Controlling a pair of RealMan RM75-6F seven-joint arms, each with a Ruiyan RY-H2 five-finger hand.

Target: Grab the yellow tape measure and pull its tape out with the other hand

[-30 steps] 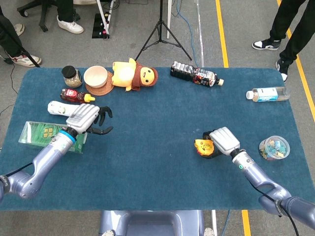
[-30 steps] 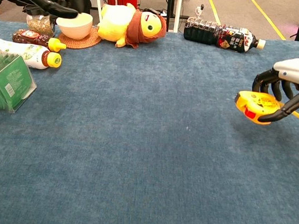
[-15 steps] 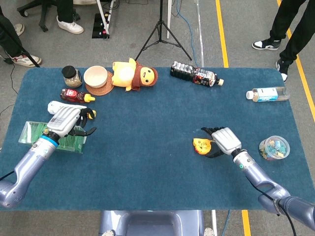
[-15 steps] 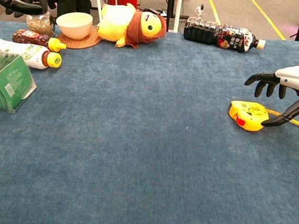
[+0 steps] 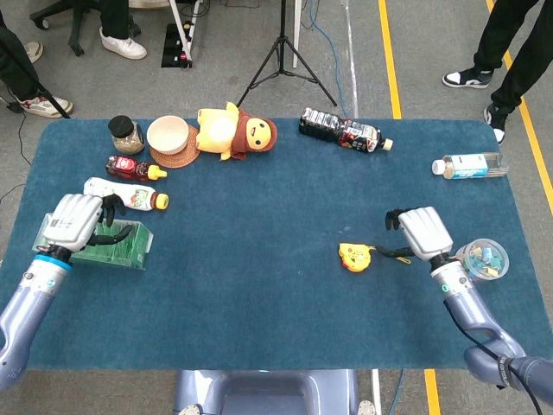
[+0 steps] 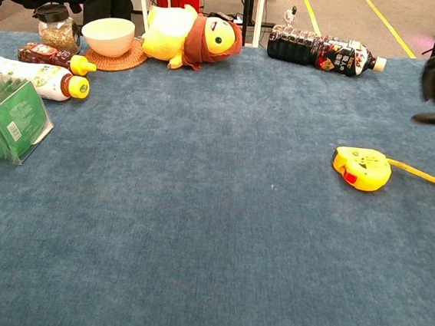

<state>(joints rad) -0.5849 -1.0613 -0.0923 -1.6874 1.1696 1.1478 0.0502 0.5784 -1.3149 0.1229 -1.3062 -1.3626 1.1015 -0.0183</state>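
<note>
The round yellow plastic tape measure with its red button lies flat on the blue worktop toward the right edge, a short strip of tape drawn out. My right hand hovers just beside it, fingers spread, holding nothing. My left hand hangs spread and holding nothing over the green box near the left edge.

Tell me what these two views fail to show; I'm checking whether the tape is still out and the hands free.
- Tape's far end: in the chest view the strip from the yellow tape measure runs toward the right edge; in the head view the right hand partly covers it.
- Right hand: cut by the chest view's right edge.
- Left hand: absent from the chest view; its palm faces away in the head view.
</note>
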